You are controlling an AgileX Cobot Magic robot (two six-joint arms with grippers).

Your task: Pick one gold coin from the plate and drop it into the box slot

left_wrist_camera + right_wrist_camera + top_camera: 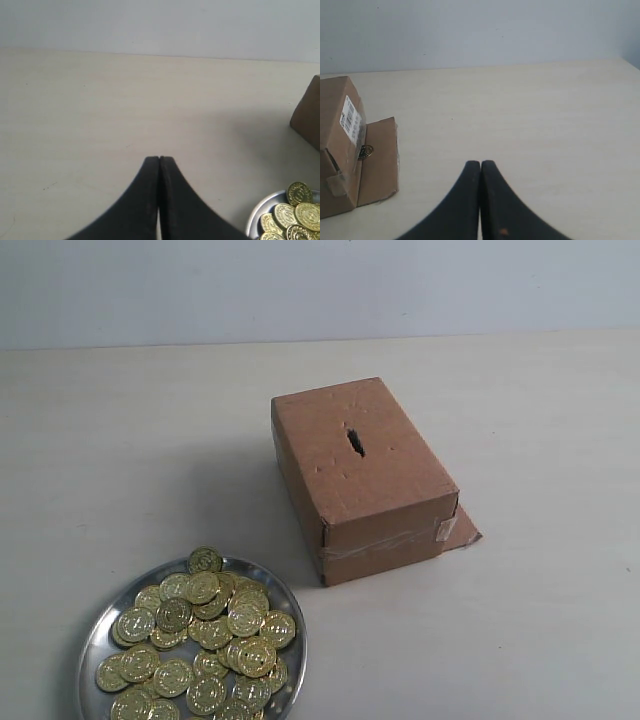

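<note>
A round silver plate (99,625) at the front left holds several gold coins (205,625); its edge and a few coins (292,215) also show in the left wrist view. The brown cardboard box (385,490) stands in the middle, taped at its near end, with the dark ragged slot (355,441) in its top face. Neither arm appears in the exterior view. My left gripper (159,159) is shut and empty over bare table beside the plate. My right gripper (480,163) is shut and empty, apart from the box (337,150), whose right side carries a white label.
A loose cardboard flap (462,528) lies flat on the table at the box's near right corner; it shows in the right wrist view as a brown flap (377,160) with a coin lying on it. The pale table (540,630) runs back to a white wall.
</note>
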